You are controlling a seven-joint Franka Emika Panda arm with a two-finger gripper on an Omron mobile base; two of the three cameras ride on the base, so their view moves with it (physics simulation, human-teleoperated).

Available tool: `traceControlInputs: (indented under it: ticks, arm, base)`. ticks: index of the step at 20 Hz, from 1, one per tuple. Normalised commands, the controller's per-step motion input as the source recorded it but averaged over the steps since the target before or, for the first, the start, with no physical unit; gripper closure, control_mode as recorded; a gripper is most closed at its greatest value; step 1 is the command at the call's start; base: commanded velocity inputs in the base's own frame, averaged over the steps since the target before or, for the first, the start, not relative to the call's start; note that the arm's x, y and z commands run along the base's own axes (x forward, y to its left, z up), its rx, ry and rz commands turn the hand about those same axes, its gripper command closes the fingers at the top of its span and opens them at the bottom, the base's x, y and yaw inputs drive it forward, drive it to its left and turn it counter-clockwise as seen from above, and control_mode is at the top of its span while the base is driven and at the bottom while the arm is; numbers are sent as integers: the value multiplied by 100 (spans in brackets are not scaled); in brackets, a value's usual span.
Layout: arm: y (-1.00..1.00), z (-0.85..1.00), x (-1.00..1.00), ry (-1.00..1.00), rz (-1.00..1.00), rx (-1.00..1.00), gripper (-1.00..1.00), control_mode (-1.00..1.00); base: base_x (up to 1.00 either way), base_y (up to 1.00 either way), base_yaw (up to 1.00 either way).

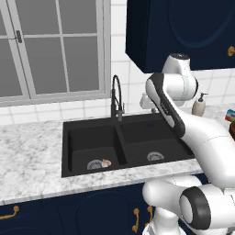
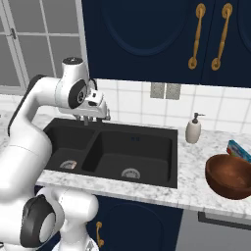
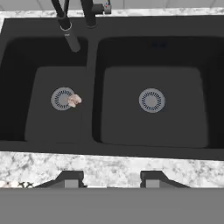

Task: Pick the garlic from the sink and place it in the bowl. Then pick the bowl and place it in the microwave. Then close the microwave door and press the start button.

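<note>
Garlic (image 3: 74, 100) in left basin of sink (image 3: 94, 52), touching right edge of left drain (image 3: 62, 98); also seen at the drain in left base view (image 1: 106, 162). Gripper (image 3: 111, 179) high above sink front rim, jaws parted, nothing between them. Faucet (image 1: 116, 98) behind sink divider. Bowl (image 2: 229, 175) on counter (image 2: 196, 152) right of sink, upright, empty. Soap dispenser (image 2: 194, 129) behind sink's right corner, between sink and bowl. Right drain (image 3: 151, 100) bare.
</note>
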Motion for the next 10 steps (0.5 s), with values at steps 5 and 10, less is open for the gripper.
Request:
traceControlInputs:
  ticks: [5,10]
  arm:
    - [6,0,-41,-2,1,0,-100,-100]
    - [56,0,-68,0,6,0,-100,-100]
  base:
    - [0,0,0]
    - [0,0,0]
